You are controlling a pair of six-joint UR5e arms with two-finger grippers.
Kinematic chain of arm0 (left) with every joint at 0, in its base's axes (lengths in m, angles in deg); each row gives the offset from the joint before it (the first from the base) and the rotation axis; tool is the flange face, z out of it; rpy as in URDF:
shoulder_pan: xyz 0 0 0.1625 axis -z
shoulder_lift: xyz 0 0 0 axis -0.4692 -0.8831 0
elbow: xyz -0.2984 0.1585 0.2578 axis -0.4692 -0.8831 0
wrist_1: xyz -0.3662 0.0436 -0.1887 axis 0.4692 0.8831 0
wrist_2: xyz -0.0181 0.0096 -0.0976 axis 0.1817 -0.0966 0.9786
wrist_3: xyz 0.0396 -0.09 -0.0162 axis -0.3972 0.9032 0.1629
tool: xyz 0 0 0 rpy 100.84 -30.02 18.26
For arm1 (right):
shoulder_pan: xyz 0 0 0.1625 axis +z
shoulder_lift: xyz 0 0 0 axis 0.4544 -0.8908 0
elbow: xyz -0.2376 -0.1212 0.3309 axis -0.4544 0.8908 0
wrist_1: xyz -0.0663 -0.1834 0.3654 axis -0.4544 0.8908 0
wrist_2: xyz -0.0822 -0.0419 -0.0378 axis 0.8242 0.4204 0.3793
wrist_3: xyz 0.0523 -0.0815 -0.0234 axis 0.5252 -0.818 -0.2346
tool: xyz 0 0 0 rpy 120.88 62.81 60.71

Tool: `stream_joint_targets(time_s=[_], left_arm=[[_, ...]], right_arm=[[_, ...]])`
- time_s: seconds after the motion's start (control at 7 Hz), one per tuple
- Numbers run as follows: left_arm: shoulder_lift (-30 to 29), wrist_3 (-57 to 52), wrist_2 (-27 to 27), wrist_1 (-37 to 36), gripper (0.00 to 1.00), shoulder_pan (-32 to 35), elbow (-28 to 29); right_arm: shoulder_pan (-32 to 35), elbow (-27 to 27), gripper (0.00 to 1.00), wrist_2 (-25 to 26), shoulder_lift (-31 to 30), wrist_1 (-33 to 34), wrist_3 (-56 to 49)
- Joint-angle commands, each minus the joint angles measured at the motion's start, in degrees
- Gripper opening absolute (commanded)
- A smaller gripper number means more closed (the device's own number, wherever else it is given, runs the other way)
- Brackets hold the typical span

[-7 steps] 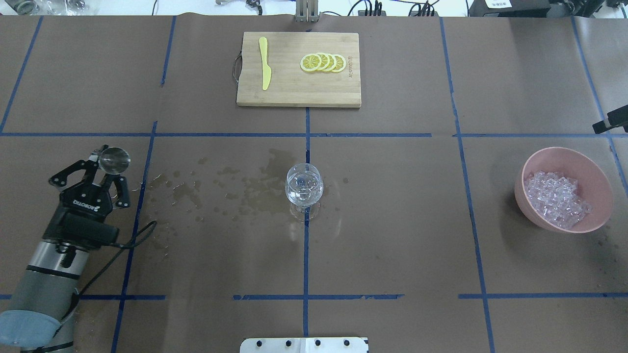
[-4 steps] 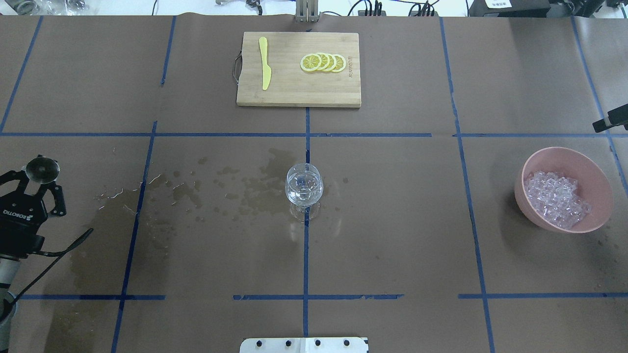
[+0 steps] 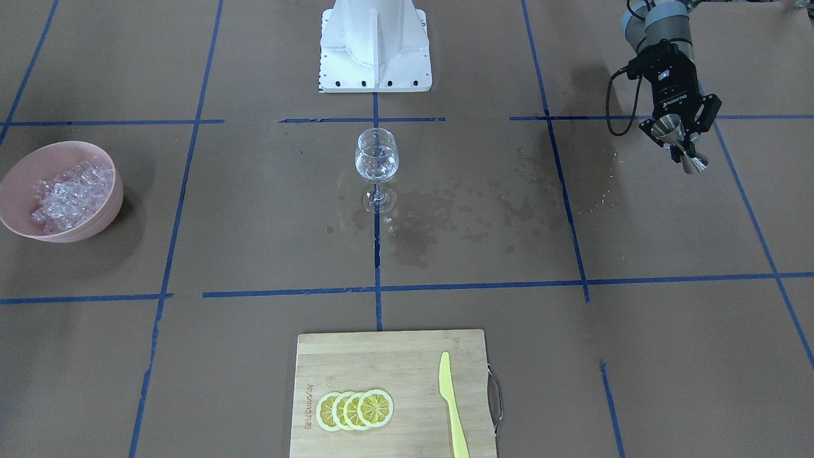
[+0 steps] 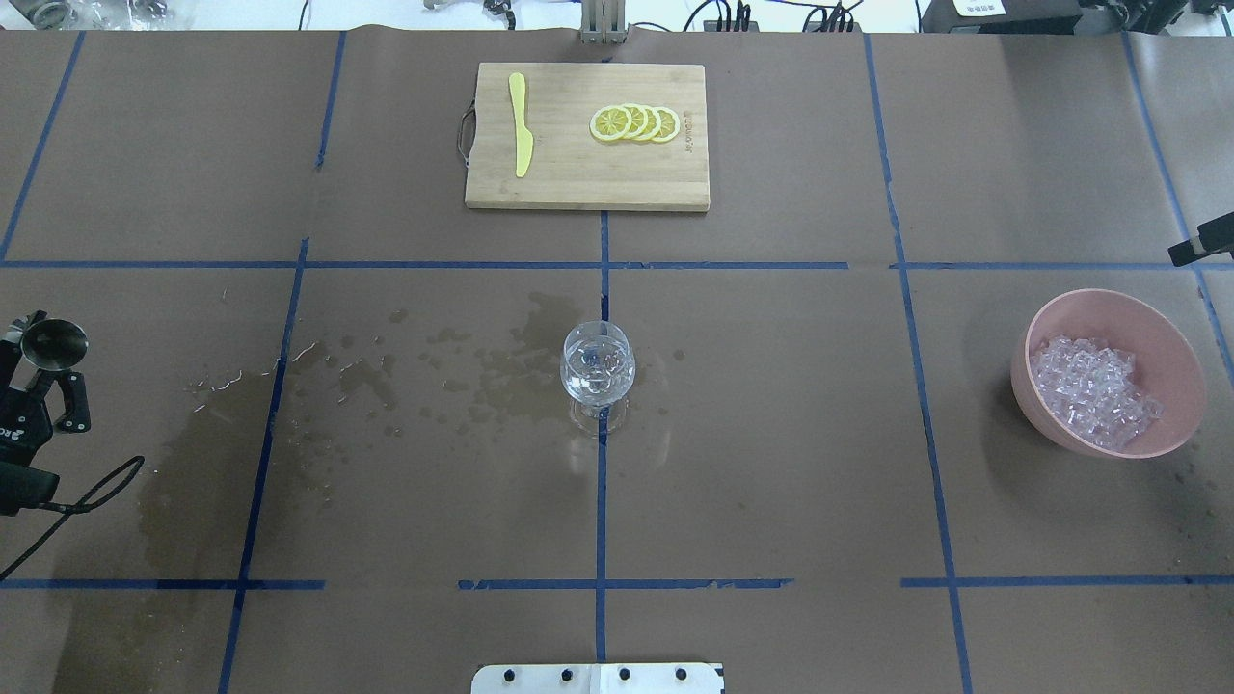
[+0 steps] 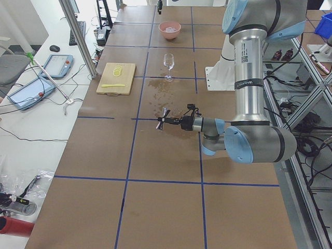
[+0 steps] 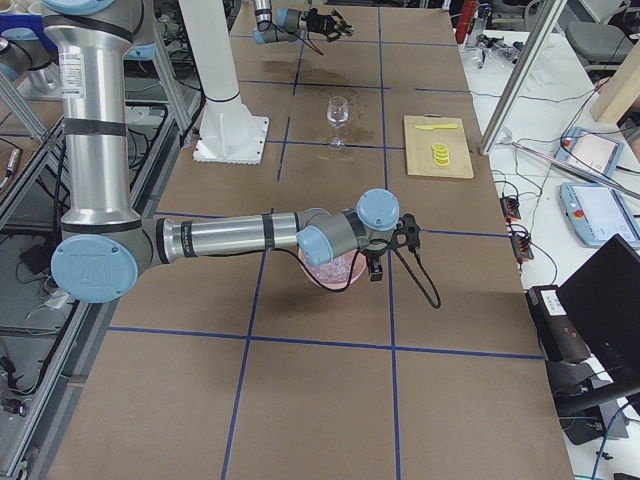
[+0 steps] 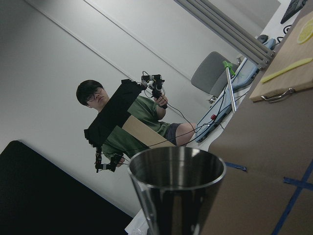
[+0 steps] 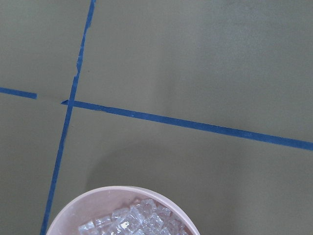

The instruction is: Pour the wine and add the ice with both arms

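Note:
My left gripper (image 4: pixel 43 364) is shut on a steel jigger (image 4: pixel 54 344) at the table's far left edge, above wet paper; both also show in the front view, the gripper (image 3: pixel 678 135) and the jigger (image 3: pixel 682 147). The jigger's mouth shows in the lower middle of the left wrist view (image 7: pixel 176 171). A wine glass (image 4: pixel 598 371) with clear wine stands at the table's centre (image 3: pixel 376 159). Ice cubes (image 4: pixel 1094 390) fill a pink bowl (image 4: pixel 1109 313) at the right. My right gripper (image 6: pixel 380 262) hovers beside the bowl; it is open. Its wrist view shows the ice (image 8: pixel 132 221).
Dark wet stains (image 4: pixel 463 371) spread from the glass to the left edge. A wooden cutting board (image 4: pixel 569 178) with lemon slices (image 4: pixel 634 123) and a yellow knife (image 4: pixel 521 125) lies at the far side. The white pedestal (image 3: pixel 375 44) stands at the near side.
My left arm has drawn back to the left edge with the jigger in its grip, uncovering a wet patch. The glass and the bowl have not moved.

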Motion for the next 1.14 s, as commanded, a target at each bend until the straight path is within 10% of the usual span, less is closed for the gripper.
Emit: stream_joint_targets(time_s=[0.0,0.57,1.0], left_arm=[[0.1,23.1,6.1,3.9,0.0,-0.1,-0.1],[0.3,42.0,7.4,5.7,0.0,-0.8,2.1],[0.8,45.9,15.3,-6.0,0.0,-1.3,4.0]], right_arm=[[0.0,0.1,1.0,0.0,-0.1,0.0,0.0],[-0.1,0.3,1.0,0.1,-0.1,0.0,0.0],[-0.1,0.3,1.0,0.4,-0.1,0.1,0.0]])
